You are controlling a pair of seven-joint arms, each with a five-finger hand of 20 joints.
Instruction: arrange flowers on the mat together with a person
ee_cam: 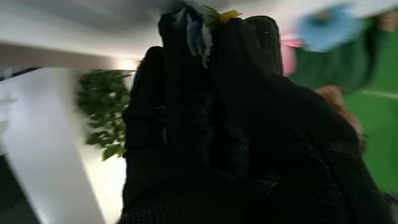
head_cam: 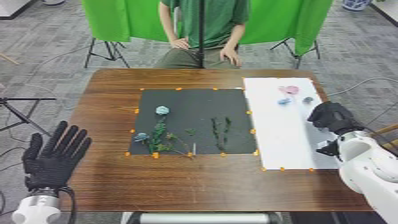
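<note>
Presently, two blue flowers [head_cam: 162, 110] lie on the dark mat [head_cam: 187, 99]; three blooms [head_cam: 289, 90] on the white sheet's [head_cam: 277, 127] far end. Left hand [head_cam: 51, 165]: fingers apart; right hand [head_cam: 334, 118]: fingers together.

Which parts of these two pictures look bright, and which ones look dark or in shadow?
Head view: the white mat is bright, the dark mat reflects little light; right wrist view: the glove on the right hand is nearly black, with a bright area beside the green leaves.
</note>
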